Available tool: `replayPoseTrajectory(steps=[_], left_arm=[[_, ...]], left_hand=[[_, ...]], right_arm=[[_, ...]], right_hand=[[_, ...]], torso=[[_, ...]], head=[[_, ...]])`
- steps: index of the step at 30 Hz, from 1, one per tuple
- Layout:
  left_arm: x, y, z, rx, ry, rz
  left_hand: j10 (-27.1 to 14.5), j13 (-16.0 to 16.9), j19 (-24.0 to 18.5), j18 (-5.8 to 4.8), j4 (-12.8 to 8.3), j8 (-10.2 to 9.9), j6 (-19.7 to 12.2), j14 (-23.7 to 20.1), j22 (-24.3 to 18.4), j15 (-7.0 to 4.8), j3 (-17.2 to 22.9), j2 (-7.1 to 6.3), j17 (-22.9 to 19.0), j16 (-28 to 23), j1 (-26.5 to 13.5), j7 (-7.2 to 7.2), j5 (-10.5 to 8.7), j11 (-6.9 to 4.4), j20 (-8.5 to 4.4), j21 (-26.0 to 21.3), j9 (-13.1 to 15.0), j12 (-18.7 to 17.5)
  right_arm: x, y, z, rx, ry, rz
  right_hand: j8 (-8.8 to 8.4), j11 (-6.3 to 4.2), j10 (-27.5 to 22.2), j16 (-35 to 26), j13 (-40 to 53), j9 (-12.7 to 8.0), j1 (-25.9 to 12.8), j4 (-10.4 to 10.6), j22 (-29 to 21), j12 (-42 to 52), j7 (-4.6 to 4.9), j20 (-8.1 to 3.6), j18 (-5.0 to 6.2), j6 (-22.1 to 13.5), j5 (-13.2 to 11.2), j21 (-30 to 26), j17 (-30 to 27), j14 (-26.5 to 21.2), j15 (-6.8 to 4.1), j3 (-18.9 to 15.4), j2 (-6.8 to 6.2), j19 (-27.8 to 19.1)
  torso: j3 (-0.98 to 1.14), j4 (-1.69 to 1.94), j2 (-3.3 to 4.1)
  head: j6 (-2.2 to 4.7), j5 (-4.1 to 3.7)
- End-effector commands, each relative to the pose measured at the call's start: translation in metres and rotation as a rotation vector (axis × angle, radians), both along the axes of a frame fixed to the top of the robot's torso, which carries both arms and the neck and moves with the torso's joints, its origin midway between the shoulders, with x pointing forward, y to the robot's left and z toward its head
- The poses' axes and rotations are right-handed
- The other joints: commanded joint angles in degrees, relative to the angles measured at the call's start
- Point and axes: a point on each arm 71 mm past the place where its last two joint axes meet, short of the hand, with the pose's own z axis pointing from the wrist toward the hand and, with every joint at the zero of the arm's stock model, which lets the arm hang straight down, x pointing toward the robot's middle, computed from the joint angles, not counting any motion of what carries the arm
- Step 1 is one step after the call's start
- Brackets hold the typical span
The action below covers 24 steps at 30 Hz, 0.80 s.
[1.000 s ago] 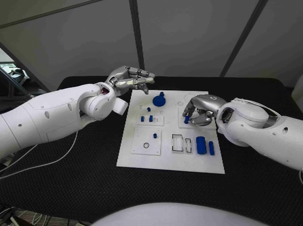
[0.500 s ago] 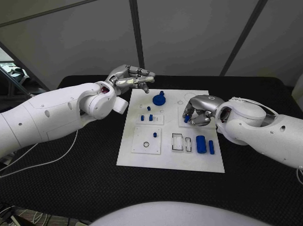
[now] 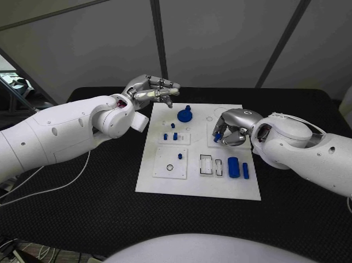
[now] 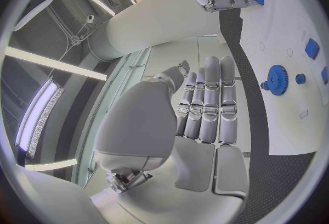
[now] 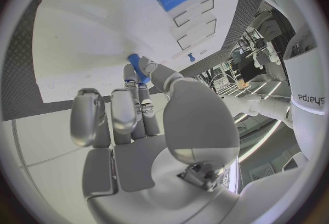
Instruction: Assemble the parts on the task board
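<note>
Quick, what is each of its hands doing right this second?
Left hand: off the board's far left corner, fingers held out nearly straight, holding nothing.
Right hand: pinching a small blue peg over the task board.

Black table (image 3: 81, 213); white task board (image 3: 199, 186) flat at centre; white cable (image 3: 61, 186) on left side.

table: black (image 3: 81, 213), textured top
cable: white (image 3: 61, 187), lies on the table's left part
panels: grey (image 3: 223, 44), stand behind the table
</note>
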Motion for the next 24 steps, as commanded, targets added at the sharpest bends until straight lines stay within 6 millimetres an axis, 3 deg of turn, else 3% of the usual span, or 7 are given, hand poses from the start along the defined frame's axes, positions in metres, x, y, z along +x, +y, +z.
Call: replayPoseTrajectory(steps=[1,8,13,24], left_arm=[[0.000,-0.001,0.001,-0.010,-0.003,-0.008],[0.000,0.000,0.001,-0.009,-0.001,-0.007],[0.000,0.000,0.001,-0.008,-0.001,-0.006],[0.002,-0.003,0.000,-0.010,0.000,-0.008]], left_hand=[[0.0,0.1,-0.2,-0.72,-0.3,-0.3,0.0,-0.4,-0.1,-0.02,-0.1,0.28,-0.1,-0.4,0.3,0.26,-0.32,0.17,-0.02,-0.2,0.1,-0.2],[0.0,0.1,-0.2,-0.72,-0.3,-0.3,0.0,-0.4,-0.1,-0.02,-0.1,0.28,-0.1,-0.4,0.3,0.26,-0.32,0.17,-0.02,-0.2,0.1,-0.2],[0.0,0.1,-0.2,-0.72,-0.4,-0.3,0.0,-0.4,-0.1,-0.03,-0.1,0.29,-0.1,-0.4,0.3,0.26,-0.31,0.17,-0.03,-0.2,0.1,-0.2],[0.0,0.1,-0.2,-0.72,-0.4,-0.3,0.0,-0.4,-0.1,-0.03,-0.1,0.29,-0.1,-0.4,0.3,0.26,-0.31,0.17,-0.03,-0.2,0.1,-0.2]], right_arm=[[-0.001,0.000,0.007,0.058,-0.053,-0.003],[-0.010,-0.007,0.016,0.108,-0.053,-0.013],[-0.019,-0.004,0.031,0.168,-0.047,-0.003],[-0.043,0.048,0.045,0.268,-0.024,0.134]], right_hand=[[0.39,-0.09,0.5,0.3,0.1,1.1,0.0,0.4,0.3,0.1,-0.45,-0.05,-0.48,1.1,0.1,0.4,0.2,1.4,-0.43,-0.2,0.94,0.7],[0.40,-0.12,0.6,0.3,0.1,1.1,0.0,0.4,0.5,0.1,-0.48,-0.08,-0.52,1.1,0.1,0.5,0.2,1.4,-0.45,-0.2,0.96,0.8],[0.40,-0.13,0.6,0.3,0.1,1.1,0.0,0.5,0.6,0.1,-0.49,-0.09,-0.55,1.1,0.0,0.6,0.2,1.4,-0.46,-0.2,0.95,0.9],[0.29,-0.19,0.6,0.3,0.1,1.2,0.4,0.5,1.0,-0.2,-0.51,-0.20,-0.63,1.2,0.2,0.8,0.1,1.4,-0.54,-0.2,1.22,1.0]], torso=[[0.02,-0.03,-0.02],[-0.07,0.01,-0.08],[0.00,-0.03,-0.03],[-0.03,0.11,-0.01]], head=[[0.06,-0.03],[0.23,-0.01],[0.33,0.12],[0.31,0.61]])
